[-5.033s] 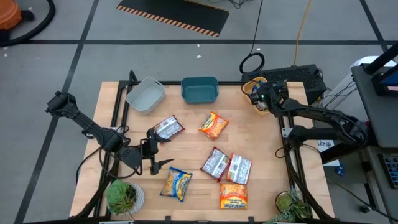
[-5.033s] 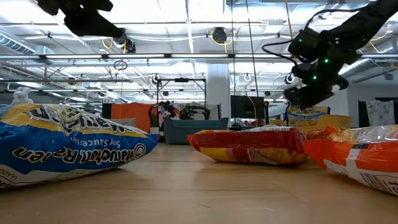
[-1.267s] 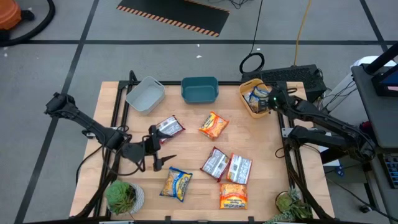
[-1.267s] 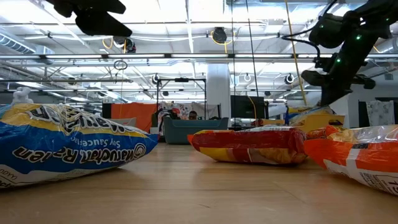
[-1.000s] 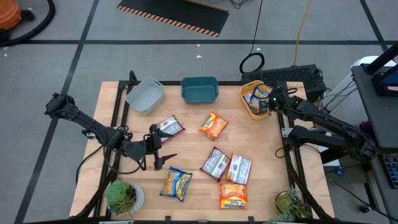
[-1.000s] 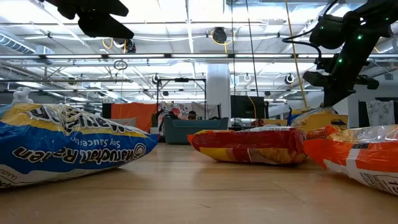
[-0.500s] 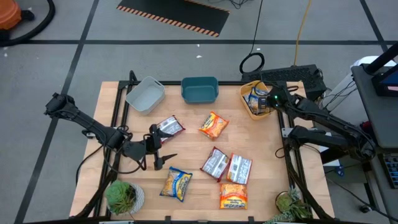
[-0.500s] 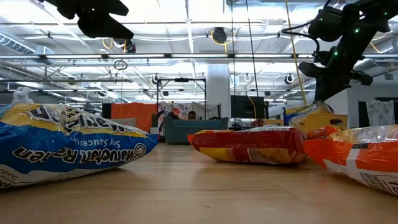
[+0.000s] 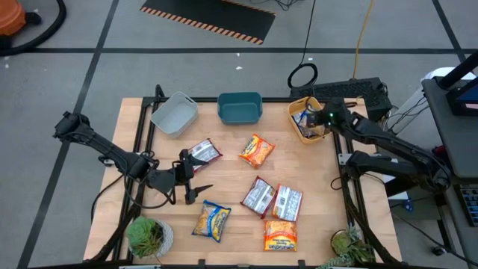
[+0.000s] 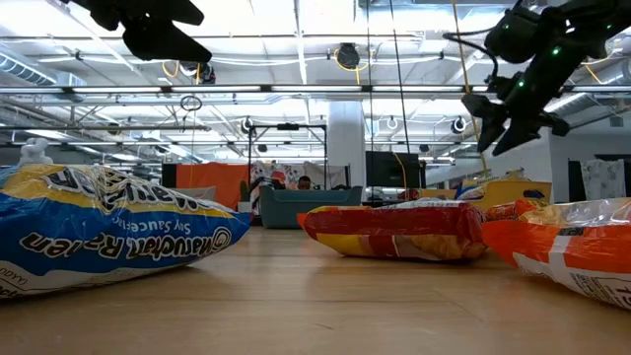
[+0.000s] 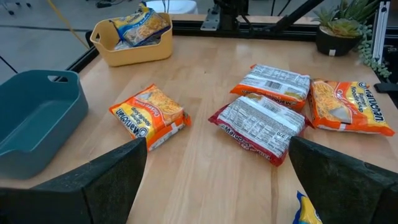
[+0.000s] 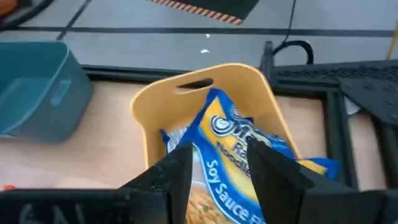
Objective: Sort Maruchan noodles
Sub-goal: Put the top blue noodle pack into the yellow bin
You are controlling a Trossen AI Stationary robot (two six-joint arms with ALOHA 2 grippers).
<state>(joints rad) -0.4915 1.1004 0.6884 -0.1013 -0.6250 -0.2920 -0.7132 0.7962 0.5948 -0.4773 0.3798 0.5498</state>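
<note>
My right gripper (image 9: 317, 119) (image 10: 501, 133) hangs open above the yellow tub (image 9: 305, 131) (image 12: 205, 74) at the table's far right. A yellow-and-blue noodle packet (image 12: 242, 146) lies slanted in that tub, below the fingers and apart from them. Several more packets lie flat on the table: silver-red (image 9: 202, 153), orange (image 9: 256, 149), silver-red (image 9: 259, 197), silver-white (image 9: 287, 202), orange (image 9: 280, 235) and yellow-blue (image 9: 212, 221). My left gripper (image 9: 194, 179) waits open above the table's near left, with nothing between its fingers.
A grey tub (image 9: 175, 113) and a teal tub (image 9: 240, 107) stand along the far edge, left of the yellow one. Potted plants stand at the near left corner (image 9: 146, 235) and near right corner (image 9: 347, 243). Bare wood shows at the table's middle.
My right gripper has opened over the yellow tub, let go of the yellow-and-blue packet, risen a little and tipped its fingers upward. The packet has sunk lower into the tub.
</note>
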